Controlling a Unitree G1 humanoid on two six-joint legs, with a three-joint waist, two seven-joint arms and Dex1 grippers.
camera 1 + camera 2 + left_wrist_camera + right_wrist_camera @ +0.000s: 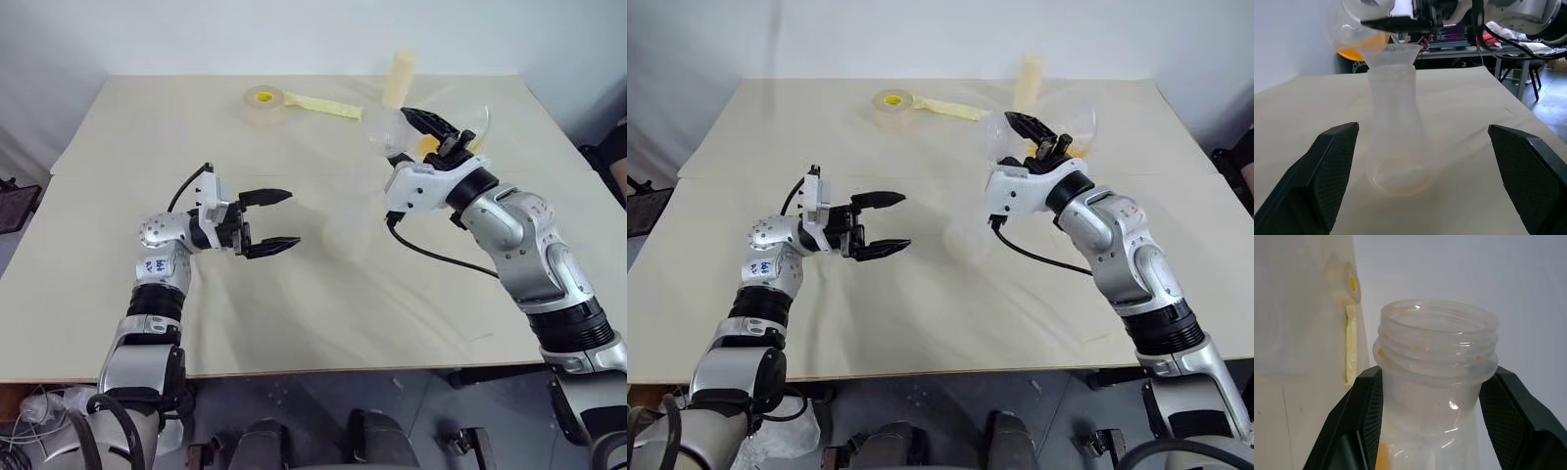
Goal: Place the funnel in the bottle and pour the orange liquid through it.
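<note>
The frosted bottle (pixel 1396 132) stands upright on the table, faint in the head views (pixel 348 233). The clear funnel (pixel 1391 51) sits in its neck. My left gripper (pixel 292 217) is open and level, its fingers pointing at the bottle and still short of it. My right gripper (pixel 436 132) is shut on the threaded neck of a clear flask (pixel 1435 347), held tilted above the funnel. The orange liquid (pixel 1359 49) pools in that flask close to the funnel's rim. A thin yellowish film lies in the bottle's base (pixel 1400 186).
A yellow tape roll (pixel 263 103) with a loose strip (pixel 323 105) lies at the back of the table (pixel 147 147). A cream-yellow cylinder (pixel 399 78) stands behind the flask. A black cable (pixel 431 257) hangs from my right wrist over the tabletop.
</note>
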